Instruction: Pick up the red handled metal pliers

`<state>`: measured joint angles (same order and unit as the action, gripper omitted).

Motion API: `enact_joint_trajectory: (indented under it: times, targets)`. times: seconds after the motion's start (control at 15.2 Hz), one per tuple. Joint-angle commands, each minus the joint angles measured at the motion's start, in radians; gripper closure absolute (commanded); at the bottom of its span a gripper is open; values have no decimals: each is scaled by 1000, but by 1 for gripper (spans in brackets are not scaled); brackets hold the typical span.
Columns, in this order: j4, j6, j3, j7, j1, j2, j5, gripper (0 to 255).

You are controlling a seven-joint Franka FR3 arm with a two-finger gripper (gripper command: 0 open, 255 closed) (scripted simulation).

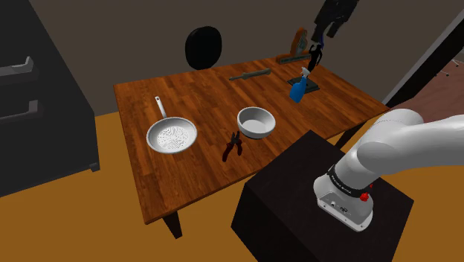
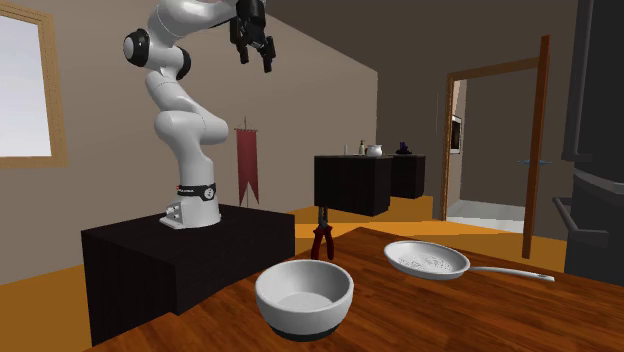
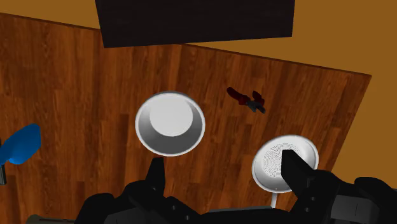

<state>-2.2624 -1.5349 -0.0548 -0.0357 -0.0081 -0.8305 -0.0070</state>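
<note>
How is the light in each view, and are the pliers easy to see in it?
Shoulder view: dim, the dark red pliers nearly blend into the brown table. Second exterior view: brighter, with a pale window; the pliers show clearly. Wrist view: even light, the pliers look small and dark.

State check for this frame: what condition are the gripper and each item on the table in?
Gripper: fingers open, empty, high above the table.
Pliers: standing upright on the handles on the table, not held.
Bowl: upright, empty.
Pan: upright, empty.
Spray bottle: standing on the table.
</note>
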Motion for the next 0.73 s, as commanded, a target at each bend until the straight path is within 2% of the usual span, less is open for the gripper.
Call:
enact_joint_trajectory:
  times: [0.0, 0.66]
  targets:
    - [0, 0, 0, 0, 0, 0, 0, 0]
    - [-293, -334, 108, 118, 24, 26, 54, 0]
